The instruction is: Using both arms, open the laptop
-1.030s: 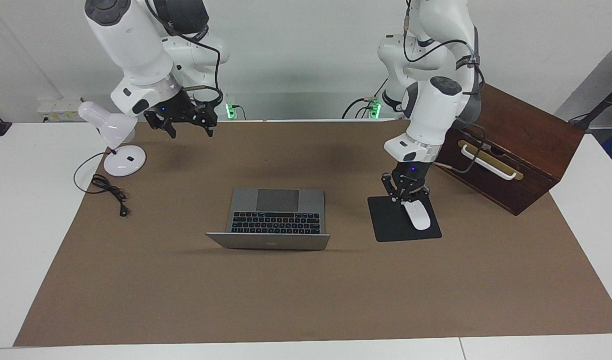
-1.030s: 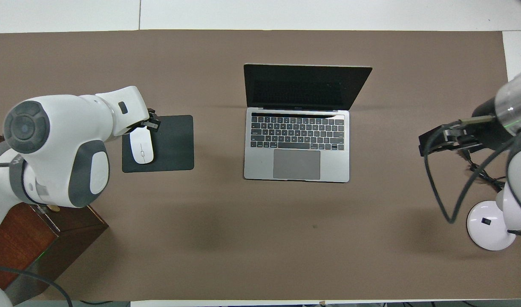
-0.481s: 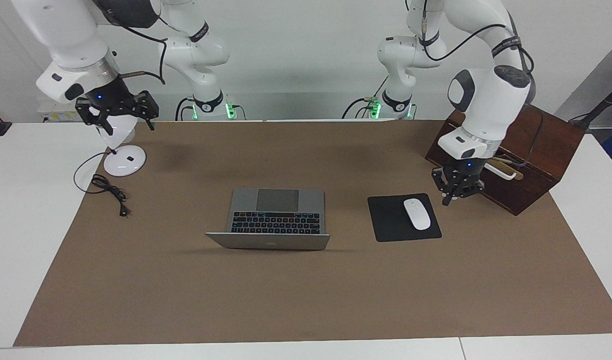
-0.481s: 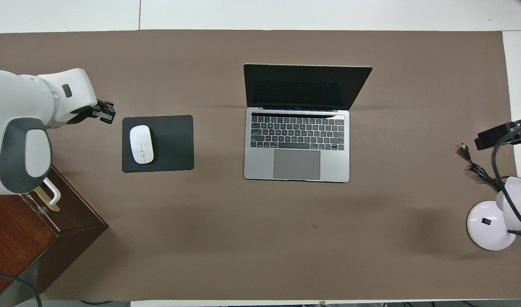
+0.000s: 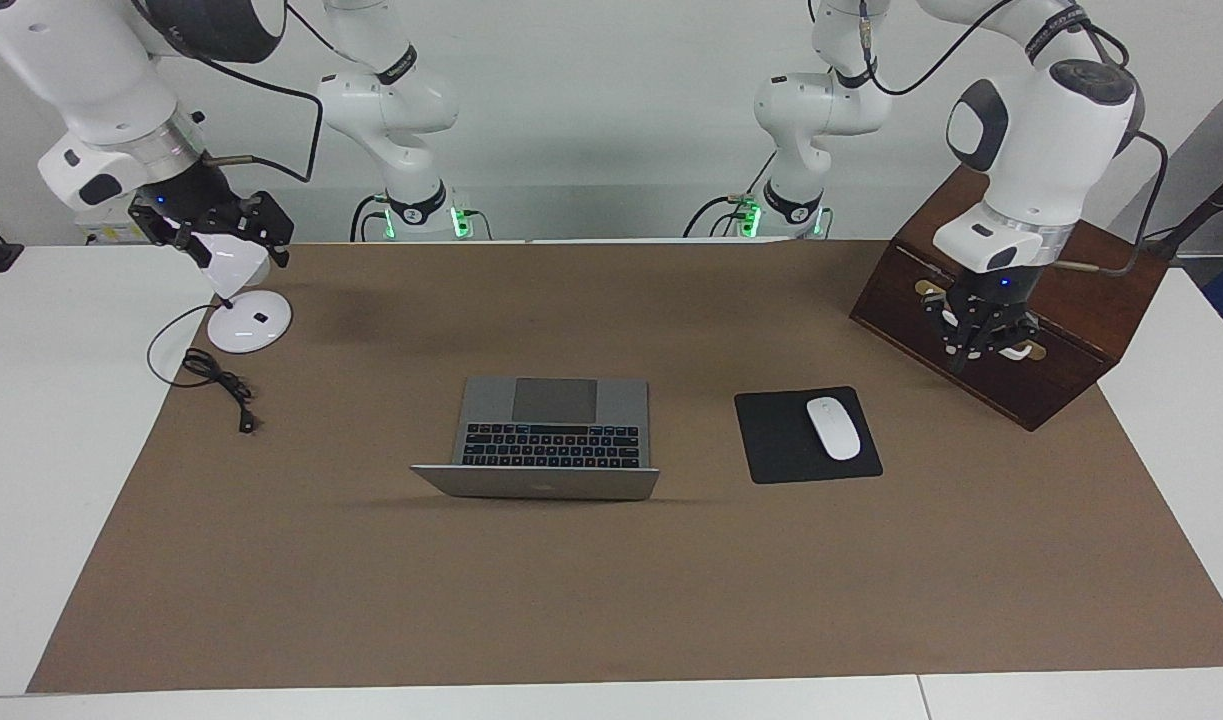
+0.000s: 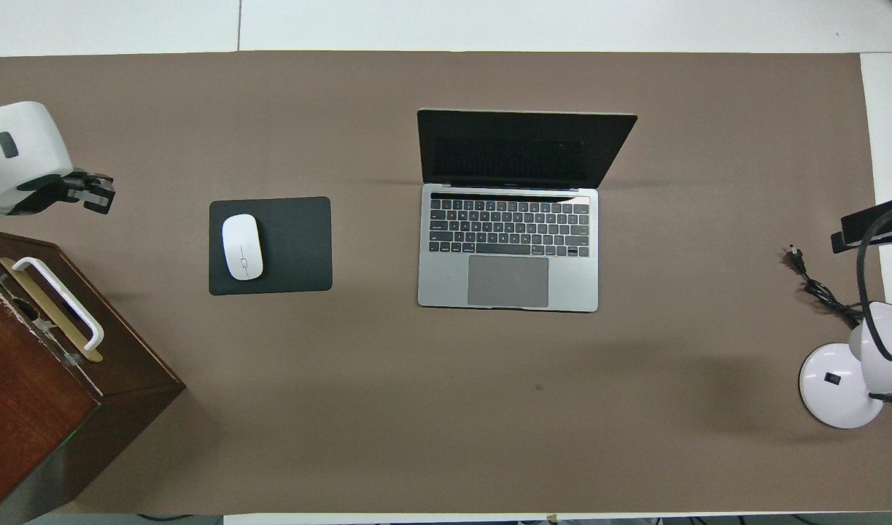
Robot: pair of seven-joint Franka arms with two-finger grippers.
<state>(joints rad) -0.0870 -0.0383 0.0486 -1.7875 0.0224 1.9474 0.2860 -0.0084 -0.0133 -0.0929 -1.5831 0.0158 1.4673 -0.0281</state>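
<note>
Two grippers hung clear of the laptop [image 5: 551,435], one at each end of the table, which fitted a job that looked already done. The left gripper [image 5: 976,345] hovered in front of the brown wooden box [image 5: 1071,300], over its white handle; its fingertips were clenched together on nothing. The right gripper [image 5: 233,248] hovered over the head of the white desk lamp [image 5: 249,322], fingers spread apart and empty. Neither one was near the machine, so the hinge alone was keeping the lid up; I judged that nothing more was needed from either arm.

That computer sat about midway between the two arms on the brown table cover [image 5: 611,600], square to its edges, with its trackpad end nearer to the robots and its hinge farther from them. Such a placing put each of its ends within reach of one arm. Its lid stood raised and leaned back a little past upright. From overhead the screen was dark and unlit above rows of black keys and a grey trackpad set in a silver-grey deck. The facing camera saw the lid's plain grey back with a small dark logo, and the keys and trackpad beyond it.

Beside it, toward the left arm's end, a white mouse [image 5: 833,428] lay on a black mouse pad [image 5: 776,440], apart from the laptop.
</note>
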